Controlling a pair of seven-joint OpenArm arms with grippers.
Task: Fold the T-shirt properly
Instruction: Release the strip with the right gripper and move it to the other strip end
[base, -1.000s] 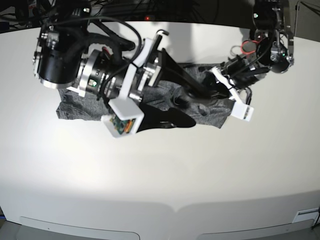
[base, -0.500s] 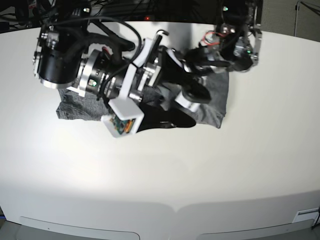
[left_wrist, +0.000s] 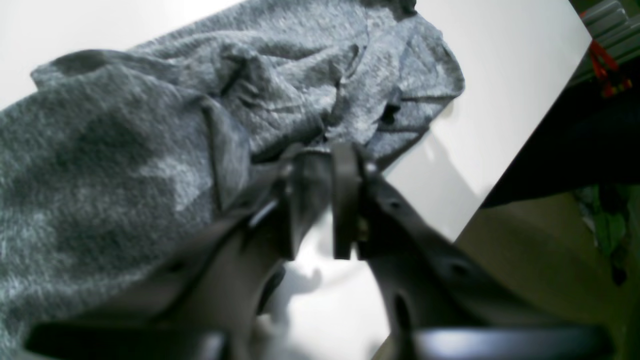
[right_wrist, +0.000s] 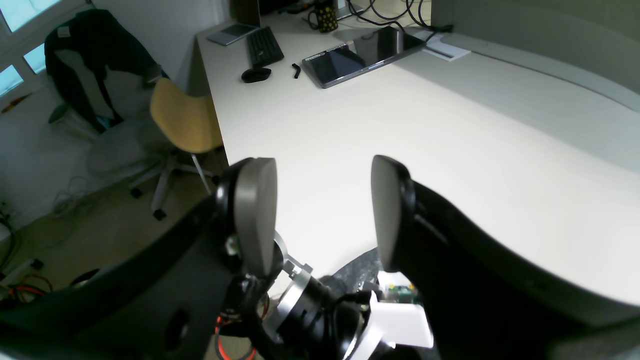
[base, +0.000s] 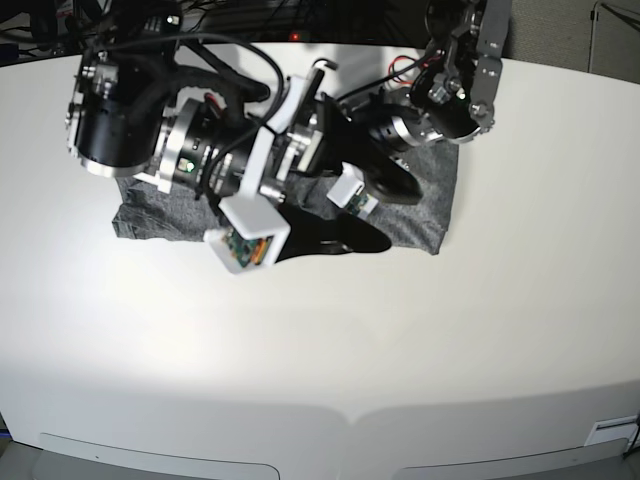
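The grey T-shirt (base: 432, 200) lies crumpled across the back half of the white table (base: 320, 350). In the left wrist view the T-shirt (left_wrist: 150, 125) fills the left side in folds. My left gripper (left_wrist: 320, 160) hangs at its edge, its jaws a narrow gap apart, with bare table showing between them and no cloth gripped. In the base view the left gripper (base: 395, 188) reaches in over the shirt's middle. My right gripper (right_wrist: 322, 210) is open wide and empty, held above the shirt and pointing out into the room. One of its black fingers (base: 340, 242) overhangs the shirt's front edge.
The bulky right arm (base: 150, 120) hovers over the shirt's left half and hides much of it. Cables (base: 410, 65) run along the table's back edge. At the far end of the same table are a keyboard (right_wrist: 264, 46) and laptop (right_wrist: 360, 55), and beyond its edge a yellow chair (right_wrist: 182, 117).
My left arm swung from the shirt's right edge leftward over its middle, and its jaws have parted slightly. The right arm has not moved.
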